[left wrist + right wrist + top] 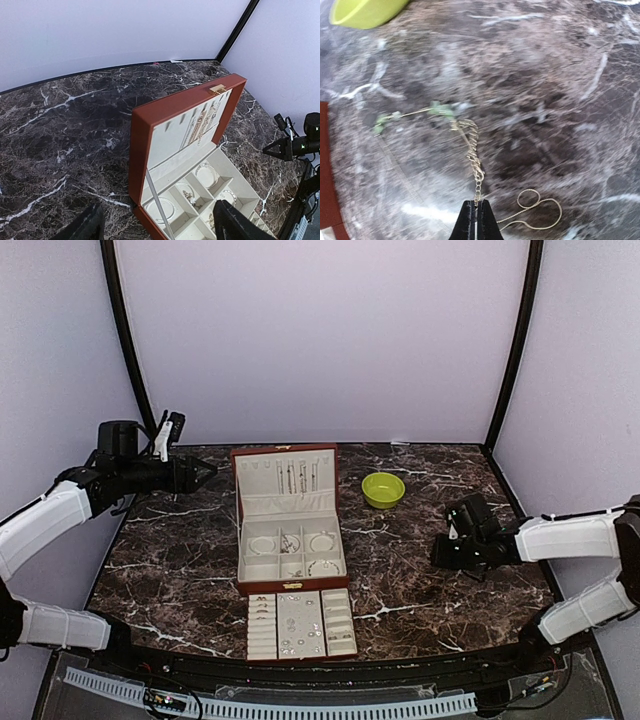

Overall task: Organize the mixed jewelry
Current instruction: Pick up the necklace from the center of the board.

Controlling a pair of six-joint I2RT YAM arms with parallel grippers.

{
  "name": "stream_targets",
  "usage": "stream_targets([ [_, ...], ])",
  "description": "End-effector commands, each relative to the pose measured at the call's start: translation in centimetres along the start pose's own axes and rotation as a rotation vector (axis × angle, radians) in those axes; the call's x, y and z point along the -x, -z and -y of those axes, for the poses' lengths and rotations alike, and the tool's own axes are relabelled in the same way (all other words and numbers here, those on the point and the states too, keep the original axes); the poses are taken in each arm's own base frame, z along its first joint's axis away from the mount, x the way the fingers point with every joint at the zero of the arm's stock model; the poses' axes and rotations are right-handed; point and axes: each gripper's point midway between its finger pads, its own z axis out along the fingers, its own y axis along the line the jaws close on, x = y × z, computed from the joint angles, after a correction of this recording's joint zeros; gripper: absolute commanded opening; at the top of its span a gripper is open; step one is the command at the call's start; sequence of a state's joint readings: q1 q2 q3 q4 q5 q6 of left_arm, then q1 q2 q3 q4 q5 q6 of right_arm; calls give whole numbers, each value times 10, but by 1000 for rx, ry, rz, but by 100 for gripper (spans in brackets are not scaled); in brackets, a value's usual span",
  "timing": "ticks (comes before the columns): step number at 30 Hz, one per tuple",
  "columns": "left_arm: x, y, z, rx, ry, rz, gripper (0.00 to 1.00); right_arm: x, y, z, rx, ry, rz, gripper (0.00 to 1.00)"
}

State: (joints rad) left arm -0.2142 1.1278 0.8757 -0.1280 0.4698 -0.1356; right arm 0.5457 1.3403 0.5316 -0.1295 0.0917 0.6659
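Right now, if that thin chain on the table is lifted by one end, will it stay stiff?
Probably not: the chain lies in loose bends and a loop, so it should dangle limply from the right end effector, shut on its end. Being so thin, it is likely light. It may swing or tangle, as its curls lie close together.

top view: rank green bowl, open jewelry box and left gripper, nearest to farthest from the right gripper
From the right gripper, shut on a chain:
1. green bowl, farther back and to the left.
2. open jewelry box, table centre.
3. left gripper, far left rear.
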Motion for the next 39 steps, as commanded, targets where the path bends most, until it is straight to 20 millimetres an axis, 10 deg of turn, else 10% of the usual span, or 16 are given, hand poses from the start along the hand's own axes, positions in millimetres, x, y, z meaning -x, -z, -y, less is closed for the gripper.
stream_targets([
  [1,2,2,8,-37,-9,22,77,6,20,-38,181,-24,70,0],
  [14,0,2,42,-109,-125,43,75,16,67,-85,422,-13,156,0],
  [27,-24,13,173,-447,-254,150,69,18,106,-122,636,51,172,0],
  [39,-73,-65,268,-580,-362,136,63,6,127,-150,793,133,128,0],
])
